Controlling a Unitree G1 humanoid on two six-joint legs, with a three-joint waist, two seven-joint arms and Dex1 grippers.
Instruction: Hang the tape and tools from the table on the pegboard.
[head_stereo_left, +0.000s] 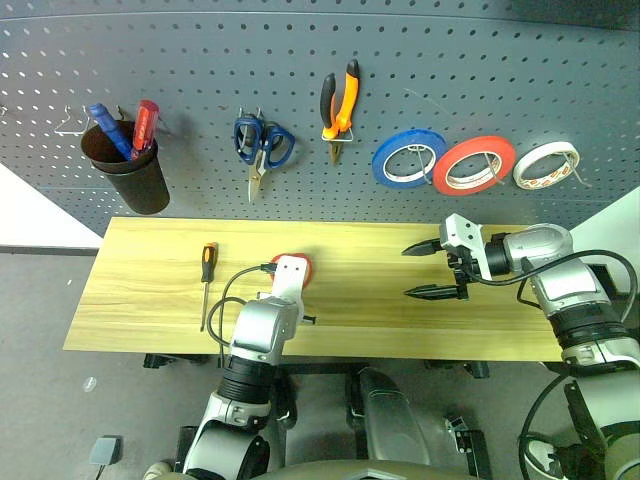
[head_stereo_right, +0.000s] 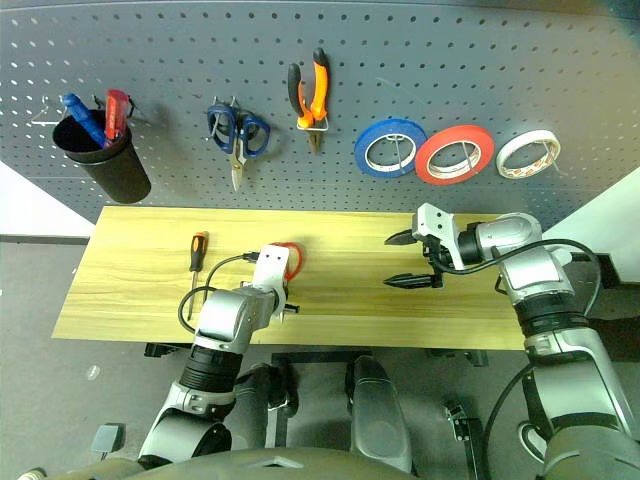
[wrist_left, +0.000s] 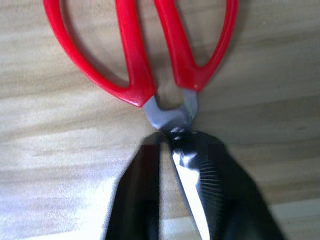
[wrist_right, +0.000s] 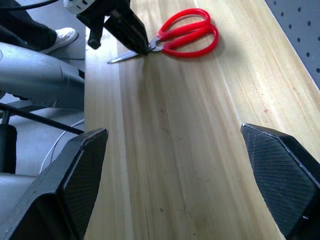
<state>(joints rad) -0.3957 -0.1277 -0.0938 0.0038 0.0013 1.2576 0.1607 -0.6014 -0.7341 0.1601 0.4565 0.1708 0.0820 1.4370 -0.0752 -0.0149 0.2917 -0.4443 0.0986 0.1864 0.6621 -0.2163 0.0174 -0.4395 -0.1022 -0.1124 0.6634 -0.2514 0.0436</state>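
Red-handled scissors (wrist_left: 140, 60) lie flat on the table (head_stereo_left: 370, 320), near its middle. My left gripper (wrist_left: 172, 137) is shut on their blades just behind the pivot, and the handles (wrist_right: 187, 35) point toward the pegboard (head_stereo_left: 200, 60). Over the right part of the table my right gripper (head_stereo_left: 425, 270) hangs open, holding nothing. The screwdriver (head_stereo_left: 207, 275) lies on the left part of the tabletop. On the pegboard hooks hang the orange-and-black pliers (head_stereo_left: 340, 100) and the red tape (head_stereo_left: 473, 165).
Also hanging on the pegboard are blue-handled scissors (head_stereo_left: 262, 145), a blue tape roll (head_stereo_left: 408, 157), a white tape roll (head_stereo_left: 546, 165) and a black cup (head_stereo_left: 130, 170) holding blue and red-handled tools. Bare wood lies between my two grippers.
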